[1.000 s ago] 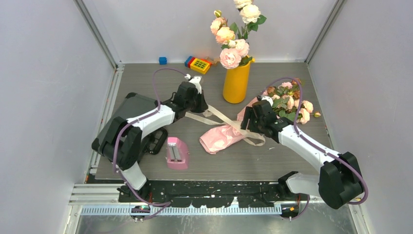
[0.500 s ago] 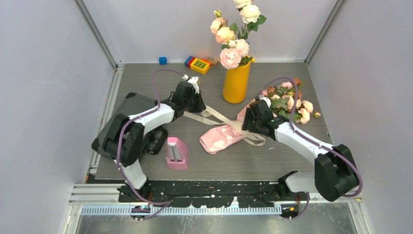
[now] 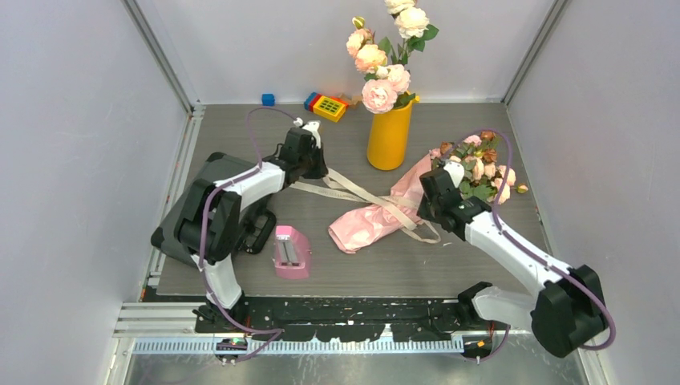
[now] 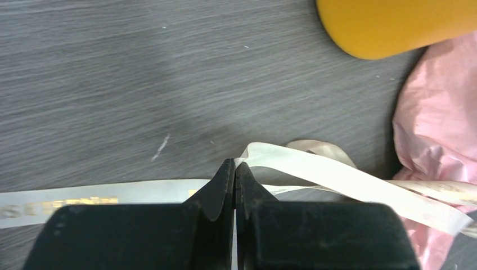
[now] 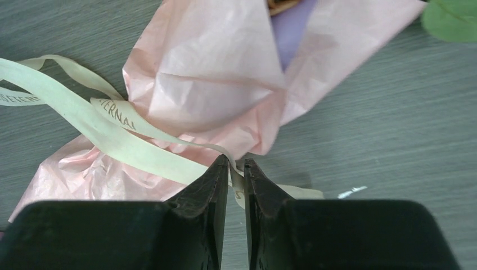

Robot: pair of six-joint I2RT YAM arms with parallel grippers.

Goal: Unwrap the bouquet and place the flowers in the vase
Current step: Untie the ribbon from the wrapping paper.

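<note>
We judge the task to be at its beginning: only the untying is in hand. The bouquet point(image 3: 377, 220) lies on its side on the tabletop point(image 3: 385, 273), just to the near right of the vase point(image 3: 389, 138) and not touching it. Its narrow end points to the near left and the flowers point(image 3: 479, 164) spread at the far right end. The pink paper point(image 5: 225, 73) is still folded around the stems, and a little of its lilac side shows in the right wrist view.

The ribbon point(image 3: 361, 192) is loosened. Its strands lie across the paper and run out to the left over the tabletop. The left fingers point(image 4: 228, 175) are pressed together with one flat strand caught at their tips. The right fingers point(image 5: 221, 175) are drawn close on another strand at the near edge of the paper, with only a thin gap where the ribbon passes. From above, the two arms stand well apart, so we think they are placed to pull the ribbon free.

What is left seems to be nearly everything: free the ribbon, open the paper, lift out the small roses and stand them in the vase. The vase already holds a bunch of big pale roses point(image 3: 377, 60), so the room inside may be tight.
</note>
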